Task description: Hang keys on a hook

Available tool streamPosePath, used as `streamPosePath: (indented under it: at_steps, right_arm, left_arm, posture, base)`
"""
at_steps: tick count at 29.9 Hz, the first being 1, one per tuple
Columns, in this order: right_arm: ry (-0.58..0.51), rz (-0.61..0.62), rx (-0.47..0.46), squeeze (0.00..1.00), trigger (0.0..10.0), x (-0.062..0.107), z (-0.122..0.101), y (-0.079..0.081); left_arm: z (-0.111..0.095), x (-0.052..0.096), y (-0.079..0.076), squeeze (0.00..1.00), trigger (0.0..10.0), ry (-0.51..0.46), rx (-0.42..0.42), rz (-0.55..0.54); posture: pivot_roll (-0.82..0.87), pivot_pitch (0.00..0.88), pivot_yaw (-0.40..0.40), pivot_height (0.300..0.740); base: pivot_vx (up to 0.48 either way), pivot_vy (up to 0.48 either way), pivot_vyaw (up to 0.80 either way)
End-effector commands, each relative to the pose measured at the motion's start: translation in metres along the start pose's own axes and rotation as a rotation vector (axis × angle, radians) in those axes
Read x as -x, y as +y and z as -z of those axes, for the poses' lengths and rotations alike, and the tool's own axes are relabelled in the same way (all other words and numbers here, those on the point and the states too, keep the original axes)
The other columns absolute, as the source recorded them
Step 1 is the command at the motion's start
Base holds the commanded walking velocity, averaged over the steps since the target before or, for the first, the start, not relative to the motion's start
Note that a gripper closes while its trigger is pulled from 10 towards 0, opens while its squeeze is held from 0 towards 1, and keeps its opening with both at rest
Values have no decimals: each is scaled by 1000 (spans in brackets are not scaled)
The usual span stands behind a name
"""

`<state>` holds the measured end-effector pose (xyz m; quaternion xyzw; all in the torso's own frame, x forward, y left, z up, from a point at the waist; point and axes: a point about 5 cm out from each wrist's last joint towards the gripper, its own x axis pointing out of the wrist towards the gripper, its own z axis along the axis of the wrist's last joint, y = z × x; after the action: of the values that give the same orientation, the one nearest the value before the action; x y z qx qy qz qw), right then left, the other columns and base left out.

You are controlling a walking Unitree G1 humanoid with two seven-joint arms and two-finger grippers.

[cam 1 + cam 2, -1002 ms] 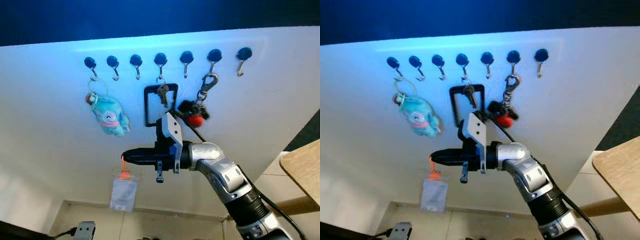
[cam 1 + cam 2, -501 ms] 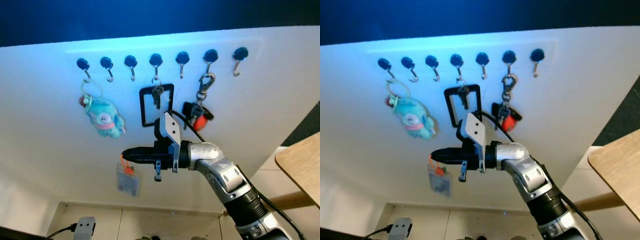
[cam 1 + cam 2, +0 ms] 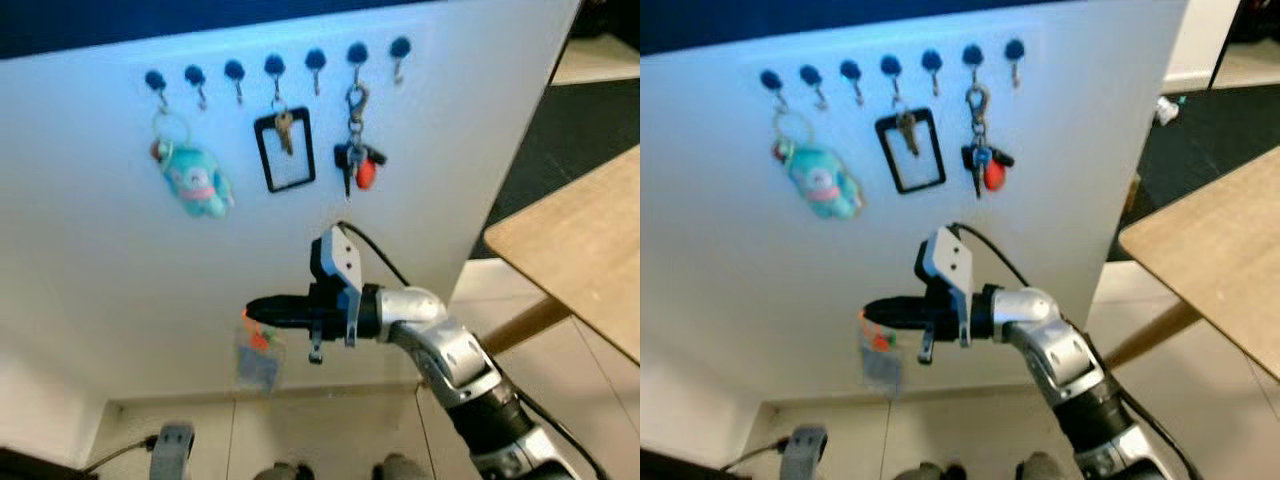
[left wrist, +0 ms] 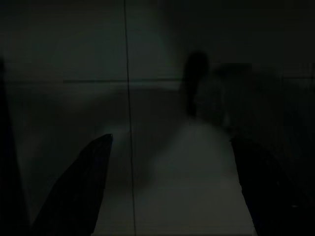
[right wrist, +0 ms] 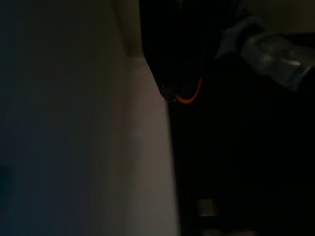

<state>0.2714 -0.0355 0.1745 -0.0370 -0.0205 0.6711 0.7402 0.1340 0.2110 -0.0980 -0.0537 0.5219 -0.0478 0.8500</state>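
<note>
**Tag in the grip, hooks high above**

While the right gripper points level toward the robot's left, its black fingers are pinched together on an orange loop, and a clear tag dangles below it. That's the load to hang. Above, well apart from the gripper, a row of hooks runs along the white board. One carries a blue plush, one a key and black frame, one a bunch with a red fob; the second and third from the left look free. The carry step seems to be in hand. Next, the arm must rise and thread the loop onto a free hook. The left gripper hangs in shadow, fingers spread.
</note>
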Motion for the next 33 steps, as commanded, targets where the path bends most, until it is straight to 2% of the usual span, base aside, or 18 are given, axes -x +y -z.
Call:
streamPosePath:
  at_steps: [1, 6, 8, 13, 23, 25, 28, 33]
  right_arm:
    - [-3, 3, 2, 0, 10000, 1, 0, 0]
    - [-5, 4, 1, 0, 10000, 0, 0, 0]
    - [-6, 3, 0, 0, 10000, 0, 0, 1]
    - [-11, 0, -2, 0, 10000, -1, -1, 1]
    - [-10, -1, 0, 0, 10000, -2, -1, 2]
    - [-10, 2, 2, 0, 10000, -2, -1, 1]
    - [-13, 8, 2, 0, 10000, -3, -1, 1]
    - [-13, 22, 12, 0, 10000, -5, -1, -1]
  left_arm:
    - [18, 5, 8, 0, 10000, 54, -2, -25]
    - [19, 6, 8, 0, 10000, 62, -20, -17]
    - [19, 6, 8, 0, 10000, 65, -24, -15]
    - [22, 6, 8, 0, 10000, 60, 4, -30]
    - [24, 8, 12, 0, 10000, 62, 3, -50]
    - [21, 8, 14, 0, 10000, 48, 24, -68]
    - [10, 7, 19, 0, 10000, -11, 138, -126]
    - [4, 7, 22, 0, 10000, -39, 187, -157]
  posture:
    - [-114, 112, 122, 740]
    - [-114, 112, 122, 740]
    - [-115, 116, 123, 740]
    - [-115, 116, 123, 740]
    - [-112, 118, 124, 740]
    - [-112, 118, 124, 740]
    - [-108, 116, 116, 740]
    - [-108, 116, 116, 740]
  base:
    - [0, 0, 0]
    - [0, 0, 0]
    - [0, -465, 0]
    - [0, -93, 0]
    - [0, 0, 0]
    - [0, 0, 0]
    - [0, 0, 0]
    - [0, 0, 0]
